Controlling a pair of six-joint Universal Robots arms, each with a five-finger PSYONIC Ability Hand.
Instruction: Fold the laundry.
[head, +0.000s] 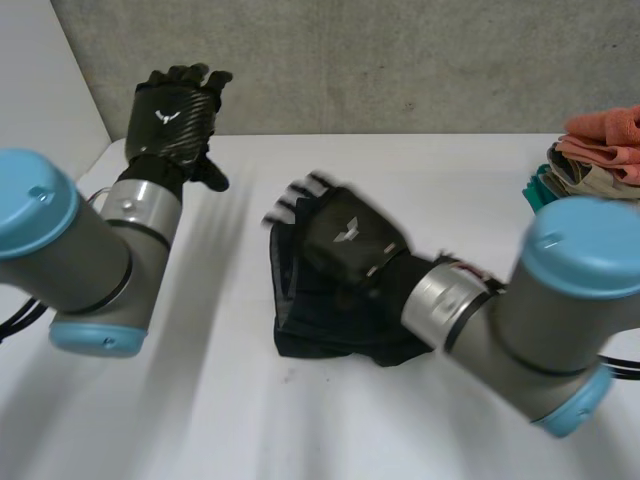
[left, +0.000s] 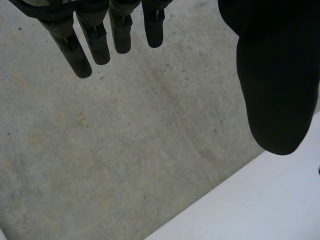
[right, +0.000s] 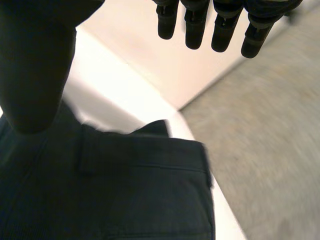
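My right hand (head: 345, 235) is over the dark folded garment (head: 310, 335), which lies mid-desk. Fingers (right: 195, 30) are straight and spread, thumb apart, gripping nothing. In the right wrist view the garment sits under the palm, its waistband with a belt loop showing, and the fingertips reach past its edge. I can't tell if the palm touches the cloth. My left hand (head: 172, 118) is raised at the far left corner of the desk (head: 200, 400), well apart from the garment, fingers straight, thumb apart, empty. A stack of folded laundry (head: 600, 150) sits at the far right edge.
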